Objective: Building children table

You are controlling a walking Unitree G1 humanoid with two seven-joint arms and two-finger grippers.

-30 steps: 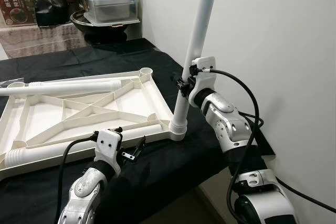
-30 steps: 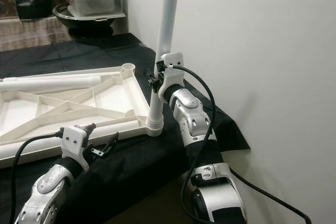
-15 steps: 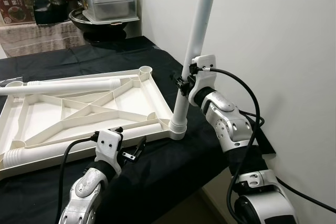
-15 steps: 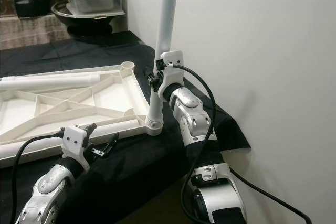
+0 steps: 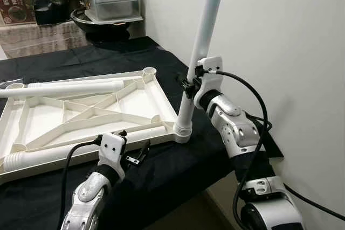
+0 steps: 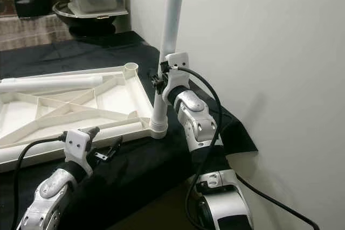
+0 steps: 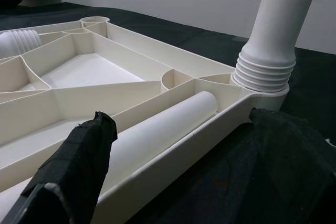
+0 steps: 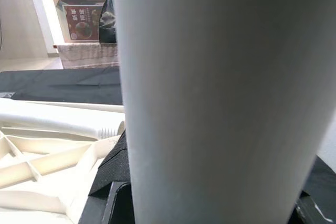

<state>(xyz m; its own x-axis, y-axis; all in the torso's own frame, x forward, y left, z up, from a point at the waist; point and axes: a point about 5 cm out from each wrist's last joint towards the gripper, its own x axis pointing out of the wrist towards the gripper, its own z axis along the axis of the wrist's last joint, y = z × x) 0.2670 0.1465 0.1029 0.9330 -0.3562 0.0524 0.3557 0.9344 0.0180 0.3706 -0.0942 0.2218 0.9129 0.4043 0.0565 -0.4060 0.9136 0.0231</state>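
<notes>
The tabletop [image 5: 86, 114] and its upright leg [image 5: 202, 41] look like smooth cream-white plastic with a soft sheen — the leg's base is ribbed. The cloth [image 5: 178, 160] beneath is matt black fabric. The fingers [image 7: 73, 166] wear a rough black woven padding — frayed at the edges.

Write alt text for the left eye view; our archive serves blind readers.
The right tool grips a white table leg standing in a corner socket of the upturned white tabletop on black cloth. The left tool rests open near the tabletop's front edge.
</notes>
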